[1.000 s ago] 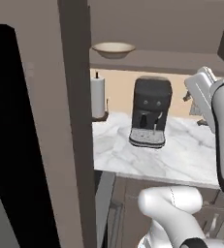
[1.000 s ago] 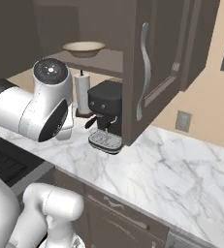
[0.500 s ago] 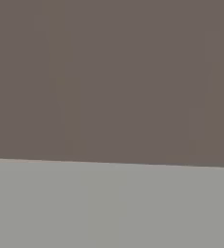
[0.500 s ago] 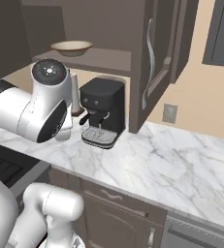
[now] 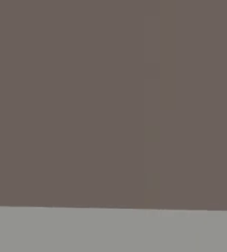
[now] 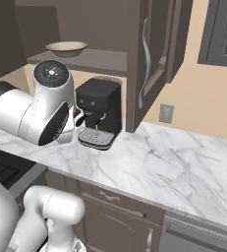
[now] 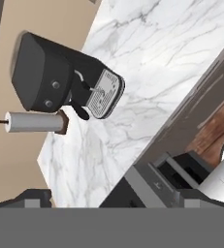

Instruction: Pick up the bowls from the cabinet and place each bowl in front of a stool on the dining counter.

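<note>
Right base view gives me the cream bowl (image 6: 67, 47) sitting on the cabinet (image 6: 100, 60) shelf, above the black coffee machine (image 6: 99, 118) on the marble surface (image 6: 184, 167). On the hand view, my end effector (image 7: 111, 202) is spread wide, holding nothing, with the coffee machine and paper towel roll (image 7: 35, 122) beyond its tips.

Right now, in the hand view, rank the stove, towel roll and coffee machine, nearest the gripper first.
From the gripper:
1. Stove, at the bottom right, beside the fingertips.
2. Coffee machine, nearer than the roll.
3. Towel roll, on the left, by the wall.
</note>
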Controlling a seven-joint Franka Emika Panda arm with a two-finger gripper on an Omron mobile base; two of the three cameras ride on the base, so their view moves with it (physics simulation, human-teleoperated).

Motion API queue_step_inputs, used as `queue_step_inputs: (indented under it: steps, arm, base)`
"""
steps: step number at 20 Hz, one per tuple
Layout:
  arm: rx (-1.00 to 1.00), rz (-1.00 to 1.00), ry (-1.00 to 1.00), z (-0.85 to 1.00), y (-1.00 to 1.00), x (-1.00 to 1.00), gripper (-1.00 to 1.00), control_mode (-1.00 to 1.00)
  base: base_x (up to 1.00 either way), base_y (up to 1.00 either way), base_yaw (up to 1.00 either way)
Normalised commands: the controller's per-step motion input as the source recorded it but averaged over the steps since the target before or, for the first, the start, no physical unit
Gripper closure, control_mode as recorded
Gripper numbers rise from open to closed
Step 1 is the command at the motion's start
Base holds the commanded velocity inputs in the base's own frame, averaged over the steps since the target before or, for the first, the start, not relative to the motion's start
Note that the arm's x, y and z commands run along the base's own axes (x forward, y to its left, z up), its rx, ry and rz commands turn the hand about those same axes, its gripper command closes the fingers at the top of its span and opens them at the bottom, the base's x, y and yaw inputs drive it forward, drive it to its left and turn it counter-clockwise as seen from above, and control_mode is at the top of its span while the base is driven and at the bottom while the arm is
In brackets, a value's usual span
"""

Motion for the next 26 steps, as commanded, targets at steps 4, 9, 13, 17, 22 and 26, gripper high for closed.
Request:
queue_step_inputs:
  steps: [4, 9, 13, 17, 22, 26]
  arm:
    - [0.00, 0.00, 0.00, 0.00, 0.00, 0.00, -1.00, 1.00]
    - [0.00, 0.00, 0.00, 0.00, 0.00, 0.00, -1.00, 1.00]
    - [0.00, 0.00, 0.00, 0.00, 0.00, 0.00, -1.00, 1.00]
    - [0.00, 0.00, 0.00, 0.00, 0.00, 0.00, -1.00, 1.00]
    - [0.00, 0.00, 0.00, 0.00, 0.00, 0.00, -1.00, 1.00]
    - [0.00, 0.00, 0.00, 0.00, 0.00, 0.00, -1.00, 1.00]
  base:
    - [0.68, 0.82, -0.25]
    - [0.98, 0.63, -0.21]
    - [0.98, 0.10, -0.06]
    - [1.00, 0.00, 0.00]
    - [0.81, 0.00, 0.00]
    - [0.21, 0.14, 0.00]
